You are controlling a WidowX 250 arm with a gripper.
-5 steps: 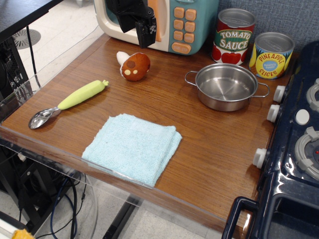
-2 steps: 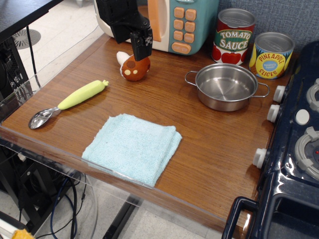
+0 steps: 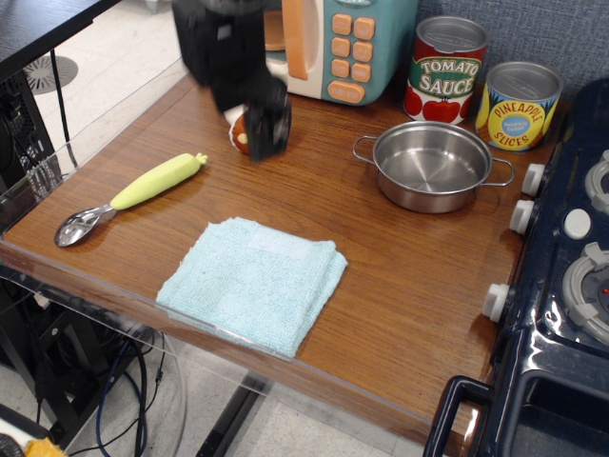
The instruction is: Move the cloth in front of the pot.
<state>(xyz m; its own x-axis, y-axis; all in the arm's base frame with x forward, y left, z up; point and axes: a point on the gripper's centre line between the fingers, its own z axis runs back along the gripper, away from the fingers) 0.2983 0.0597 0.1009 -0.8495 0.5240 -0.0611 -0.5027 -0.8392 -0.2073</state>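
Observation:
The light blue folded cloth [image 3: 252, 283] lies flat near the table's front edge, left of centre. The shiny steel pot [image 3: 433, 165] with two wire loop handles stands at the back right, empty. My black gripper [image 3: 266, 131] is blurred by motion and hangs at the back left, over the toy mushroom, well behind the cloth and left of the pot. The blur hides whether its jaws are open or shut. It holds nothing that I can see.
A spoon with a green handle [image 3: 133, 196] lies at the left. A toy mushroom [image 3: 240, 136] is mostly hidden behind the gripper. A toy microwave [image 3: 343, 43], a tomato sauce can [image 3: 446, 69] and a pineapple can [image 3: 517, 105] line the back. A dark toy stove [image 3: 571, 286] borders the right.
The gripper has moved down and forward from in front of the microwave to over the mushroom. The cloth and the pot have not moved.

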